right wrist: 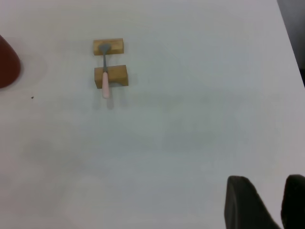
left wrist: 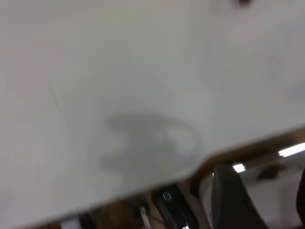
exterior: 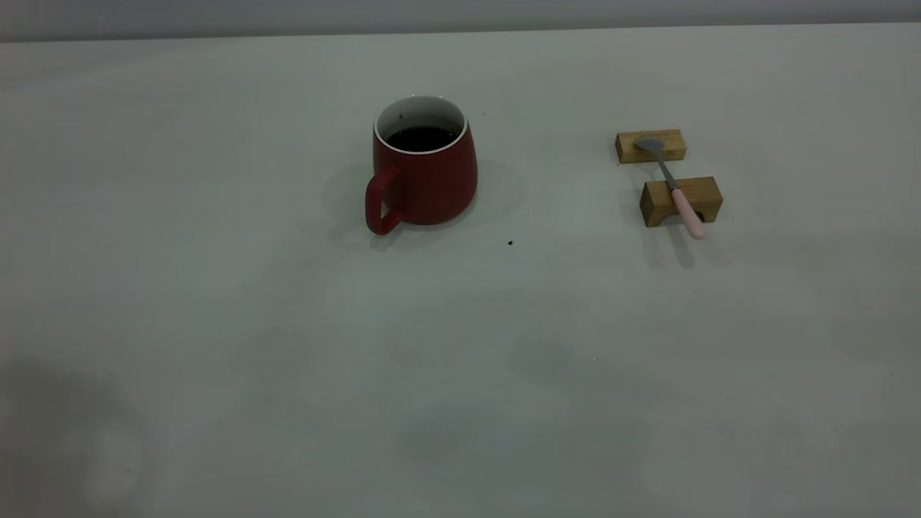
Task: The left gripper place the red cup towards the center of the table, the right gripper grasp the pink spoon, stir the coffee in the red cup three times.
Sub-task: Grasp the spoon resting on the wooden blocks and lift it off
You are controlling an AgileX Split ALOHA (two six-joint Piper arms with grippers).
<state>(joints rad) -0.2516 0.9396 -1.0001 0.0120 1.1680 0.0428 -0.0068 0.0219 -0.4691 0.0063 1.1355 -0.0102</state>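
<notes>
From outside, the red cup (exterior: pixel 424 167) is standing upright near the middle of the table (exterior: pixel 216 302), the coffee (exterior: pixel 422 138) sitting dark inside it. Well to its right, the pink spoon (exterior: pixel 673 187) is lying across two wooden blocks (exterior: pixel 680 200); no arm is showing.

The left wrist camera is catching mostly tabletop, and I cannot tell how that gripper's fingers are standing.

From the right wrist, the right gripper (right wrist: pixel 267 202) is hovering far from the spoon, fingers seemingly parted, grasping nothing.
</notes>
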